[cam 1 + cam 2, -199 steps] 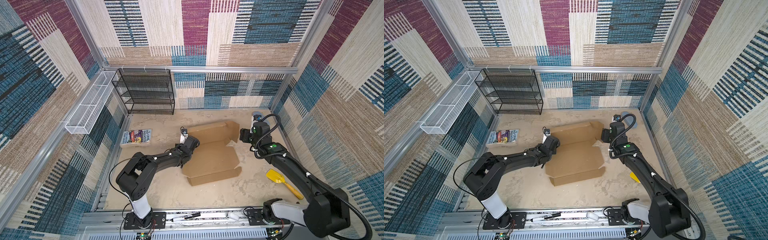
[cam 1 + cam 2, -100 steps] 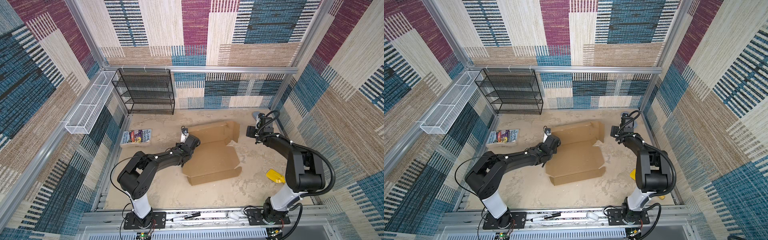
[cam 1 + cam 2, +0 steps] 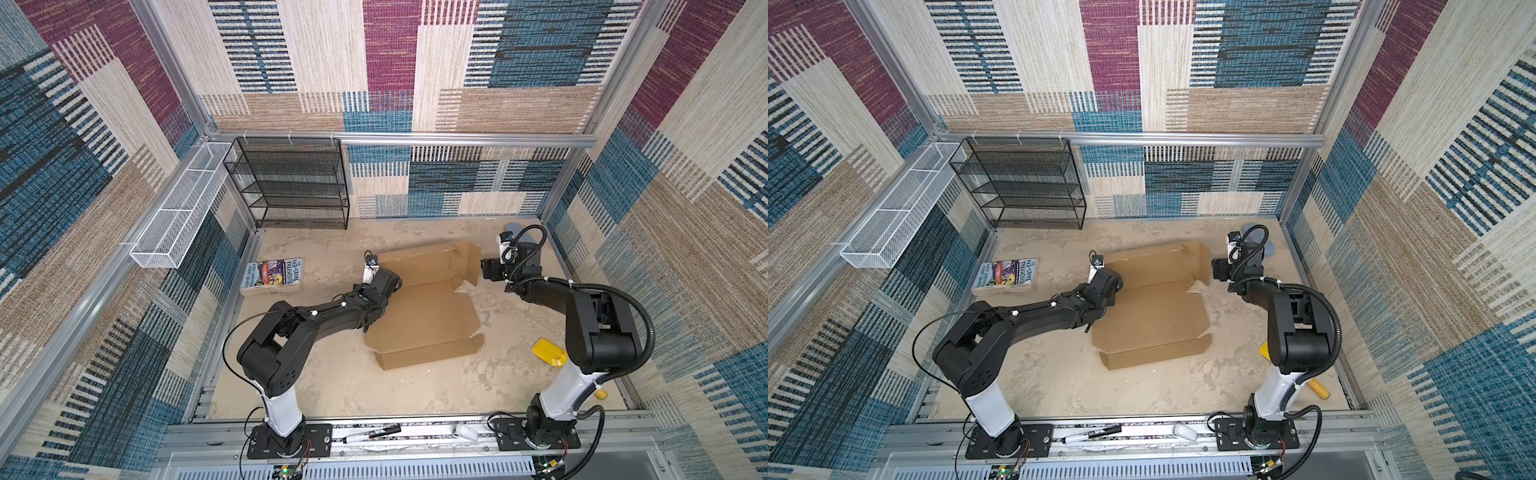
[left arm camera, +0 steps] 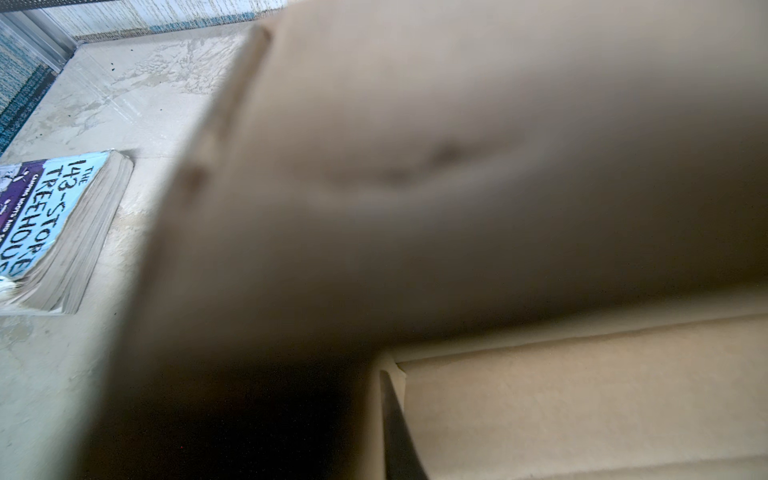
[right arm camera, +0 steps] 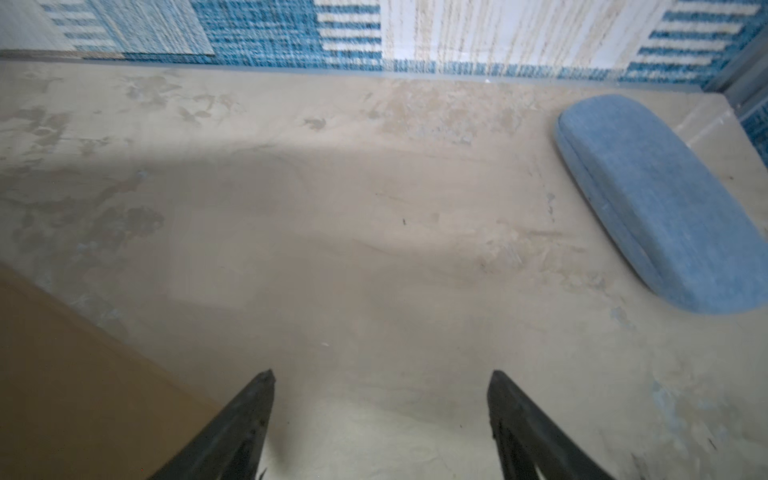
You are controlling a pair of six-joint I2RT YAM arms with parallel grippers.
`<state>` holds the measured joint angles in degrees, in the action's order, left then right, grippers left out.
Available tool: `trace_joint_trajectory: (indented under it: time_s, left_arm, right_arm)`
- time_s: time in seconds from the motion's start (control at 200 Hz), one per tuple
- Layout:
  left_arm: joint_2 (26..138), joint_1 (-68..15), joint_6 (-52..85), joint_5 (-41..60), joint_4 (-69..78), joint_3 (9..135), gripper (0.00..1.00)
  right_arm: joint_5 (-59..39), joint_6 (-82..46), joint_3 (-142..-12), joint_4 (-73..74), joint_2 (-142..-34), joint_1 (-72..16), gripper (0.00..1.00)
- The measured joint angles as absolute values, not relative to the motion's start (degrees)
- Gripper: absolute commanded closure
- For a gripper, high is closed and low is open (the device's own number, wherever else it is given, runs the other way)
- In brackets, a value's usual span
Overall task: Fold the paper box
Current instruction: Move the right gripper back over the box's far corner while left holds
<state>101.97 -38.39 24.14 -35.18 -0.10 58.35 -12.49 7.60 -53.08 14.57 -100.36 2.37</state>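
Mid-table in both top views: paper box (image 3: 424,309) of plain brown corrugated cardboard, part folded — flat base panel, narrow front strip turned up along the near edge, broad rear panel tilted up behind, small flap standing at its right end. At the box's left edge, by the crease between base and rear panel: black left gripper (image 3: 390,283), closed tight; possibly nipping a cardboard edge, but too blurred in the left wrist view to tell — just one dark finger (image 4: 398,424) against the cardboard there, with a flap looming close over the lens. Just beside the standing right-end flap: black right gripper (image 5: 381,376), spread wide, nothing between the fingertips (image 5: 255,403), only bare mottled beige tabletop (image 5: 374,249) beneath. Beyond that gripper, near the back right corner: oblong blue fabric-covered case (image 5: 665,208), lying flat. Left of the box, well apart from it: thick paperback book with a light-blue and purple cover (image 3: 272,274), lying flat. Against the back wall on the left: black wire-mesh shelf rack (image 3: 291,183), several tiers. Beside the right arm, toward the front right: yellow plastic scoop (image 3: 548,352), partly hidden behind the arm.
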Motion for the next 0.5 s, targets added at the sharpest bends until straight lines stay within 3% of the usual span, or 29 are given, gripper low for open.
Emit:
trace_joint_trajectory:
  time_s: [0.501]
  left_arm:
    - [102.4, -38.4, 23.9, -35.1, 0.3, 58.6, 1.00]
  right_arm:
    - [-21.8, 13.4, -55.9, 17.5, -102.0, 2.4, 0.20]
